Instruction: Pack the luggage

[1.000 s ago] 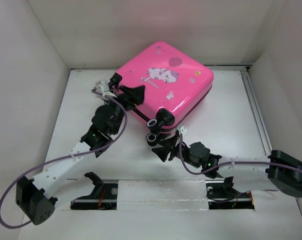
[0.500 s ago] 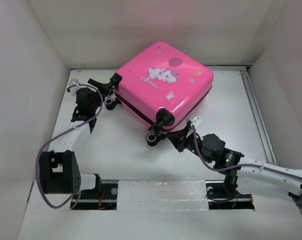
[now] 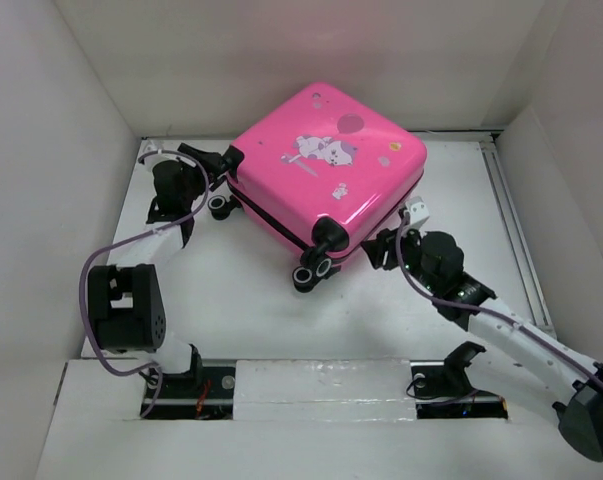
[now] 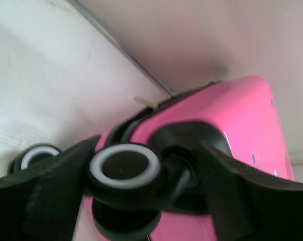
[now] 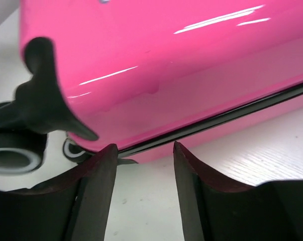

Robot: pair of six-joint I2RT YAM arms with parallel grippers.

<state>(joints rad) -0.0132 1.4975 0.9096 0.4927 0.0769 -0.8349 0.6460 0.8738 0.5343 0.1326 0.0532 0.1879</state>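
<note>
luggage (image 3: 326,160) on white walled-in table (image 3: 251,300)

The pink suitcase (image 3: 326,190) blocks the tabletop's (image 3: 251,300) far middle. Open room lies toward the near edge and far-right corner.

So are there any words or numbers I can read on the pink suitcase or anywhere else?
No, there are no readable words or numbers in any view.
The luggage has only picture stickers. If they carry any writing, it is too small to make out.
</note>
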